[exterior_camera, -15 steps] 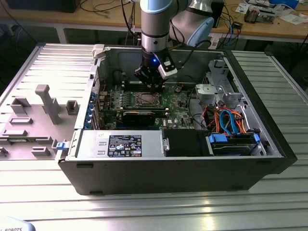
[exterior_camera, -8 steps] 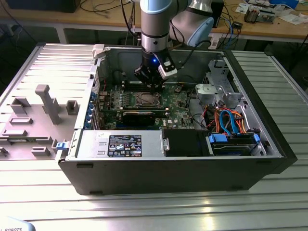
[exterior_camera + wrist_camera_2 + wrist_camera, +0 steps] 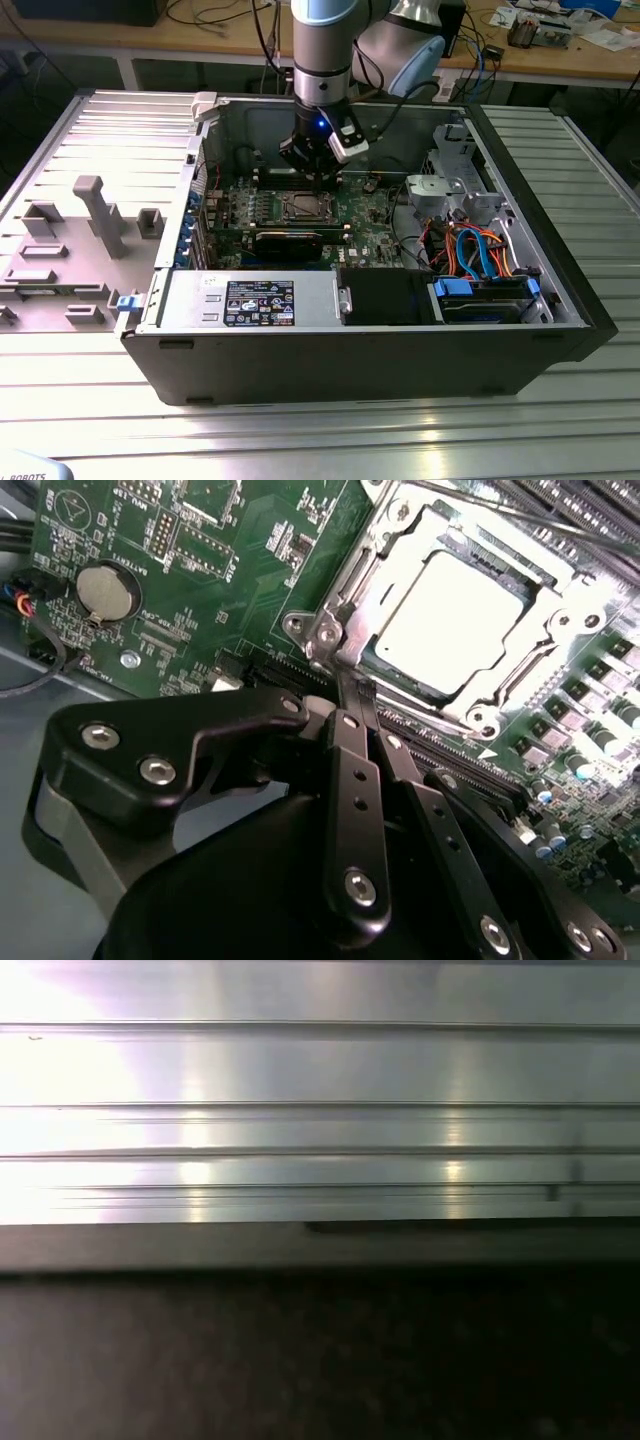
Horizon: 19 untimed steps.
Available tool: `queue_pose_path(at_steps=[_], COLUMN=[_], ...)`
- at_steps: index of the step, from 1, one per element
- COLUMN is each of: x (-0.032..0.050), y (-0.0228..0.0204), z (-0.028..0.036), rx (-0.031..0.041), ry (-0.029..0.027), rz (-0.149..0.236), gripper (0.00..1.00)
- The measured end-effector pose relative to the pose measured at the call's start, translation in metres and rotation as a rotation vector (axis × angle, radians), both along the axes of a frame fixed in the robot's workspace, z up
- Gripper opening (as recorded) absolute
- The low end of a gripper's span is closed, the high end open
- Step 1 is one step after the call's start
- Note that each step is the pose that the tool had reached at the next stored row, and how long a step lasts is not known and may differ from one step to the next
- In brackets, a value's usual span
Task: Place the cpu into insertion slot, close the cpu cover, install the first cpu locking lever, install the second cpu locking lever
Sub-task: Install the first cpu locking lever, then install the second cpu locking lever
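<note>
Grey plastic shapes stand on the ribbed metal tabletop at the exterior view's left. Next comes the big black computer case, lying open. Inside it is the green motherboard. Over the middle of the board hangs the robot's black gripper, low and close to the square insertion slot with the shiny metal rim.

In the second wrist view the jaws are pressed together, with nothing between them, and their tip sits right at a corner of the slot. The small flat silvery-grey cpu already lies in the slot. The thin silvery cpu cover seems to lie down flat around it, like a frame.

I think the cover is stiff, thin and light. The locking lever looks like a thin springy metal rod, best pushed near its free end. The chip seems easy to hurt, so its top is better left alone.

Blue and orange cables sit at the exterior view's right.
</note>
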<state>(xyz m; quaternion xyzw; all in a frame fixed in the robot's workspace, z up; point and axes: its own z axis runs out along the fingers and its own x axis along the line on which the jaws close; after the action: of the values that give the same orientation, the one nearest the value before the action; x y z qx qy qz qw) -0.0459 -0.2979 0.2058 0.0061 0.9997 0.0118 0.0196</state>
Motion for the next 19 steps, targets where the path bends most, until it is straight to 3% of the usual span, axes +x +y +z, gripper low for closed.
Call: queue_pose_path(at_steps=[2, 19], x=[0.0001, 0.0001], y=[-0.0031, -0.0059], z=[-0.0001, -0.0001], rx=[0.0001, 0.0], ry=[-0.0001, -0.0001], rz=[0.0, 0.0], gripper=[0.11, 0.11])
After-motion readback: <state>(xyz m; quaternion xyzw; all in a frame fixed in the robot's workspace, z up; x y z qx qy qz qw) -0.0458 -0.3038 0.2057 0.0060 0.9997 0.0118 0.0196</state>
